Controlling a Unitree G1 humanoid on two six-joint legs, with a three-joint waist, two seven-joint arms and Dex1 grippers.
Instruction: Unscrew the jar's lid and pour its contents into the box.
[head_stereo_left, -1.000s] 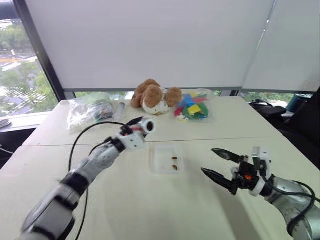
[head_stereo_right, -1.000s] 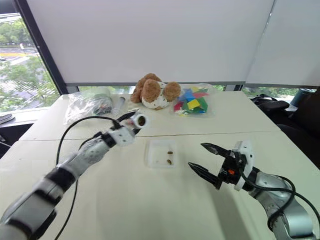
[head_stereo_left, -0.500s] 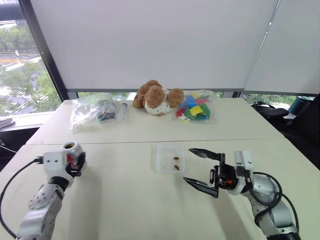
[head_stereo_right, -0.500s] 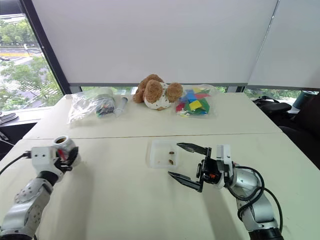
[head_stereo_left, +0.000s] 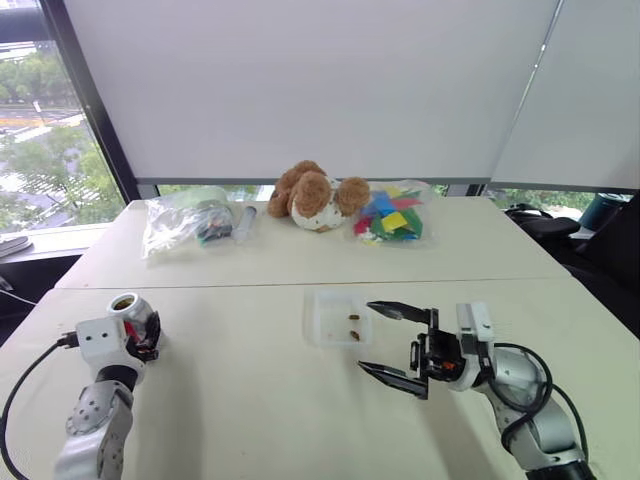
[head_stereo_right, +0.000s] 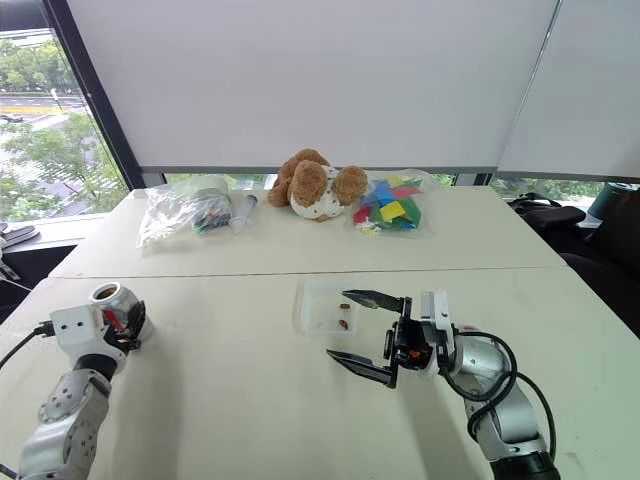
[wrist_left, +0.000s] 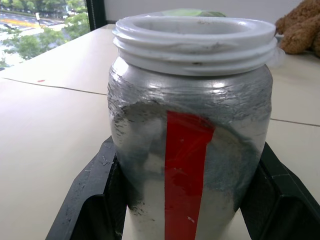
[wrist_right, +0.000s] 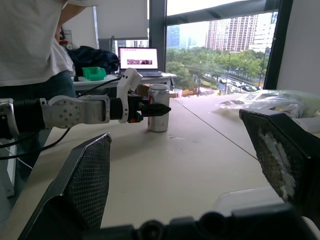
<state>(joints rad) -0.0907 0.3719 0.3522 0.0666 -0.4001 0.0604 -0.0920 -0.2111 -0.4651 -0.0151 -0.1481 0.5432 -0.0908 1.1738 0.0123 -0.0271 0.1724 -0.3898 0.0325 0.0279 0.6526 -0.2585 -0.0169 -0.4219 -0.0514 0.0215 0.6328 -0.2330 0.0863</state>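
The jar, silvery-grey with a red stripe, stands upright at the far left of the table, its white threaded mouth uncovered. My left gripper is shut on the jar, with black fingers on both sides. The lid is out of view. The box lies mid-table, holding a few brown pellets, the contents. My right gripper hangs open just right of the box, pointing left, with nothing between its fingers. The right wrist view looks across the table at the jar.
A teddy bear, a bag of colourful pieces, a clear bag and a tube line the far side of the table. A person stands beyond the table's left side by a desk with a laptop.
My left arm has swung the jar from near the box out to the far left, lowered it and turned it upright. My right gripper, still open, has moved left toward the box.
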